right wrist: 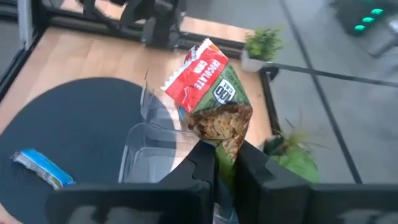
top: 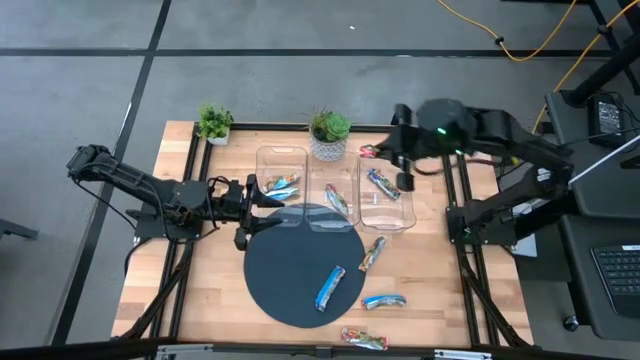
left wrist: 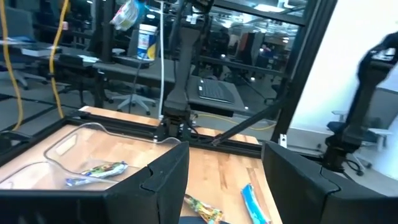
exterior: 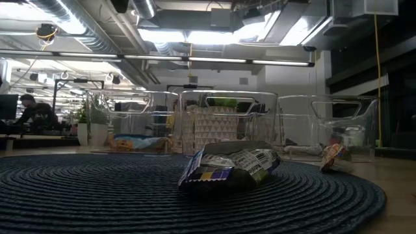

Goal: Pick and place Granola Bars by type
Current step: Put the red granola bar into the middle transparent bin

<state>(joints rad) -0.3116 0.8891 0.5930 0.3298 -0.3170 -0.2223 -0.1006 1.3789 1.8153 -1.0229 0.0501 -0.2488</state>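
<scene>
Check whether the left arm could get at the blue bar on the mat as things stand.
Probably yes. The left hand is open and empty at the mat's far-left edge; the blue bar lies on the mat with nothing between. The right hand, holding a red-green bar, is over the bins.

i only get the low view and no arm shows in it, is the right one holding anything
observer: yes, the right gripper has its jaws shut on a red and green bar, up by the back rim of the right-hand bin.
operator: and the left one
observer: the left gripper hangs by the left-hand bin, jaws open and empty.
operator: how many bars lie outside the bins
observer: four: a blue bar on the mat, one at the mat's right edge, and two on the wood.
</scene>
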